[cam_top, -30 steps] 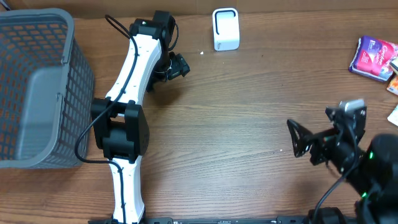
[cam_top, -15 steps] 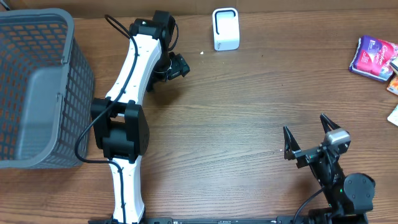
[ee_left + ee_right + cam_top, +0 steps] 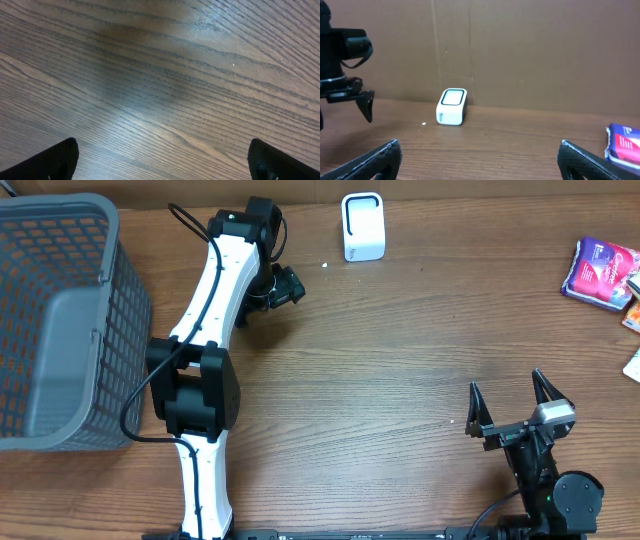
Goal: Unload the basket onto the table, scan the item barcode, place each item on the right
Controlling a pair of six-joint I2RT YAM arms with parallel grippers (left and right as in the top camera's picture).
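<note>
Right arm pulled back to 5 o'clock corner since earlier frame. Its right gripper (image 3: pixel 507 385) now points toward 12 o'clock, fingers wide apart, nothing between them. No change at left gripper (image 3: pixel 283 287): sits near 11 o'clock, jaws spread over bare table (image 3: pixel 380 360), empty. Item = purple packet (image 3: pixel 600 272), lying at 2 o'clock by right edge, well apart from both grippers. Upright white scanner (image 3: pixel 363 226) at 12 o'clock. At 9 o'clock, grey basket (image 3: pixel 128 330).
</note>
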